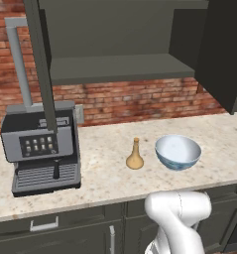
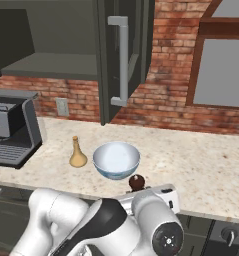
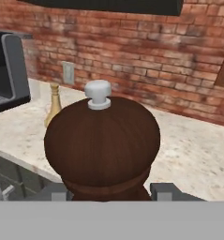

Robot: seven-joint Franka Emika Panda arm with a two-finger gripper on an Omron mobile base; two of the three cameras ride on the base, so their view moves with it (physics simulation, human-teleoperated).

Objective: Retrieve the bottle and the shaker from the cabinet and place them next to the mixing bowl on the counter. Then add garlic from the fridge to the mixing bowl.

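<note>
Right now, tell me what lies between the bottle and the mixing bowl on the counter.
Nothing. The left base view shows bare speckled counter between the bottle and the mixing bowl; they stand close but apart. The right base view shows the same gap.

The arm folds low in front of the counter's (image 2: 206, 165) front edge, its white elbow rising at the bottom of the left base view and its dark-jointed wrist lying across the bottom of the right base view. The pincer (image 3: 106, 194) sits level with the front edge, jaws partly apart and closed on the shaker (image 3: 102, 145), one finger (image 3: 166, 191) on each side of its body.
</note>
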